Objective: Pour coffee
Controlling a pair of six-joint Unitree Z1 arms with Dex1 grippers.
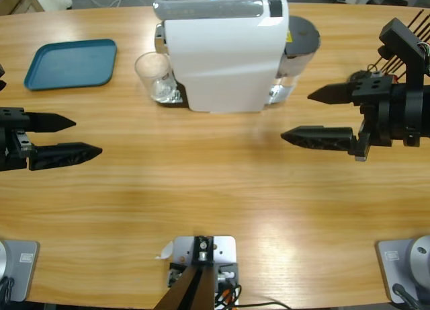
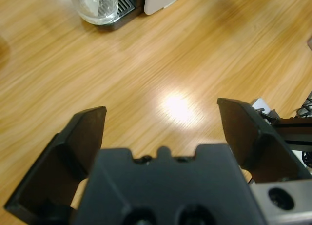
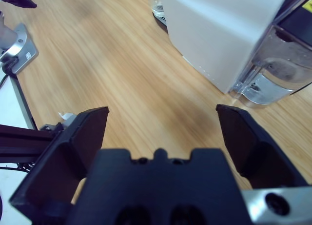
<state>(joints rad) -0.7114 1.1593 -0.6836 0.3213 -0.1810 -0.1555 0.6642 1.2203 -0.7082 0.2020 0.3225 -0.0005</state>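
A small clear glass (image 1: 153,74) stands on the drip tray at the left end of the white coffee machine (image 1: 222,54). The glass (image 2: 95,5) looks clear inside, and no coffee shows in any view. My left gripper (image 1: 88,136) is at the table's left edge, open and empty, pointing right, well short of the glass. In its wrist view the left gripper (image 2: 161,110) hangs over bare wood. My right gripper (image 1: 295,115) is open and empty at the right, pointing left, just in front of the machine's right end. The right gripper (image 3: 162,112) faces the machine (image 3: 219,34).
A blue tray (image 1: 70,63) lies at the back left. The machine's clear water tank (image 1: 302,37) with a grey lid sits at its right end, close to my right gripper's far jaw. Open wooden table (image 1: 201,189) spreads between the two grippers.
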